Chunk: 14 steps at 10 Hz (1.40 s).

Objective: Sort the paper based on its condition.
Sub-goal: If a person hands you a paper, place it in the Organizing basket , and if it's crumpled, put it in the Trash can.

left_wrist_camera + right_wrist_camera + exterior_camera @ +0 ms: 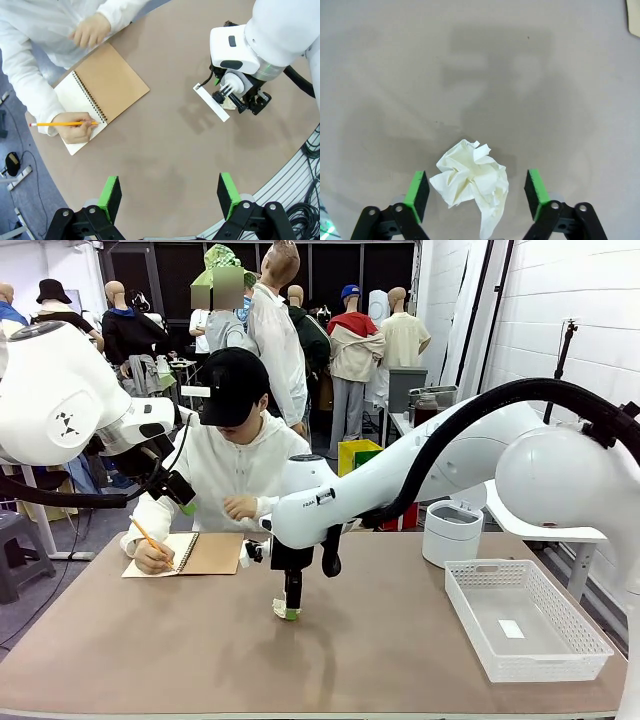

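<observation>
A crumpled white paper ball (470,181) lies on the brown table (400,660) near its middle. My right gripper (476,194) points straight down over it, open, with one green pad on each side of the ball and a gap at both sides. The front view shows that gripper (290,608) low on the table with the ball (281,607) at its tips. My left gripper (170,197) is open and holds nothing, raised high above the table's left part (183,498). From there it looks down on the right gripper (235,95).
A person at the far side writes with a pencil (62,123) in a spiral notebook (195,553) with a brown cover. A white mesh basket (570,625) stands at the right with a small white rectangle on its floor. A white round bin (452,532) sits behind it.
</observation>
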Each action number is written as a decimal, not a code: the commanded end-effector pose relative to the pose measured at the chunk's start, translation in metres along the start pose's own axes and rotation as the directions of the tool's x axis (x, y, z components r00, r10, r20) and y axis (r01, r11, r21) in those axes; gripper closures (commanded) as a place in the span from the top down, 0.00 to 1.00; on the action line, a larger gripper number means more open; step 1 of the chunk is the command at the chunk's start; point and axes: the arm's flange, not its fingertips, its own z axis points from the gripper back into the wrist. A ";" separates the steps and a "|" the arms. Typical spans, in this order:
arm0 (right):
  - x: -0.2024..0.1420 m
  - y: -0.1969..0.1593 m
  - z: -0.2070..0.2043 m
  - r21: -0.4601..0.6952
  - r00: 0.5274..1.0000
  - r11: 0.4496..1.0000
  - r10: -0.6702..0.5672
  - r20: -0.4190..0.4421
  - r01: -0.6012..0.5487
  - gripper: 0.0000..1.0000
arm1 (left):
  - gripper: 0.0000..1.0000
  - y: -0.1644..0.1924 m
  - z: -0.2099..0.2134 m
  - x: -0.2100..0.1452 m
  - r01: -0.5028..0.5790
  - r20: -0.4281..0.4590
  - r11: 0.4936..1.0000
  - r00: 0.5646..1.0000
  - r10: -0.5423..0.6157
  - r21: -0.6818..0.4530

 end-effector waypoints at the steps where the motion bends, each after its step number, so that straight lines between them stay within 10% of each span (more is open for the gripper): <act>1: 0.005 -0.005 0.003 0.023 1.000 1.000 -0.020 0.011 0.020 0.69 | 1.00 0.001 0.002 0.000 -0.002 0.005 1.000 1.000 0.002 -0.002; 2: 0.003 -0.006 0.004 0.040 1.000 0.999 -0.028 0.008 0.028 0.69 | 1.00 0.001 0.002 0.000 -0.002 0.005 1.000 1.000 0.002 -0.002; 4: 0.005 -0.006 0.002 0.032 0.999 0.999 -0.041 0.007 0.041 0.29 | 1.00 0.001 0.002 0.000 -0.002 0.005 1.000 1.000 0.002 -0.002; 9: -0.005 -0.007 0.019 0.052 0.996 0.995 -0.082 -0.019 0.083 0.29 | 1.00 0.001 0.002 0.000 -0.002 0.005 1.000 1.000 0.002 -0.002; 14: -0.074 -0.006 0.135 -0.065 0.963 0.964 -0.262 -0.066 0.258 0.29 | 1.00 0.001 0.002 0.000 -0.002 0.005 1.000 1.000 0.002 -0.002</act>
